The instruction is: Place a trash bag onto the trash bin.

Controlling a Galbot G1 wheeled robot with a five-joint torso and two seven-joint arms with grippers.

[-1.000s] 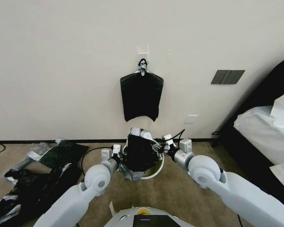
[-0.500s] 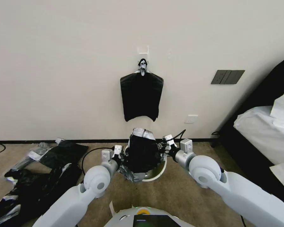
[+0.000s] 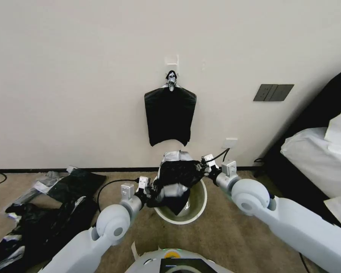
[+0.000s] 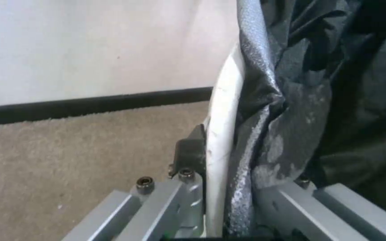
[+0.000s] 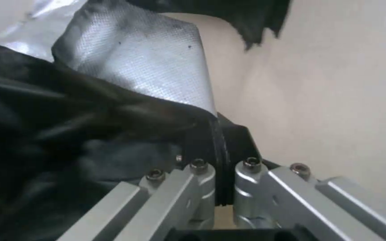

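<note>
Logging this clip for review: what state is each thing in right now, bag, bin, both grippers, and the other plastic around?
bag: held between both grippers, sagging into the bin, not over the rim.
bin: upright on the carpet, mouth open.
left gripper: closed on bag and rim together.
right gripper: closed on the bag's edge.
wall bundle: hanging from its hook.
floor plastic: heaped loose.

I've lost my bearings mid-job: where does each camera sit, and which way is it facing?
Head view: on the robot's head, looking forward and down at the trash bin by the wall; both arms show, left tool and right tool holding the trash bag over it.
Left wrist view: on the left wrist, looking along the left tool, which straddles the bin's rim and bag.
Right wrist view: on the right wrist, looking along the right tool, shut on the bag.
All views share the bag.
</note>
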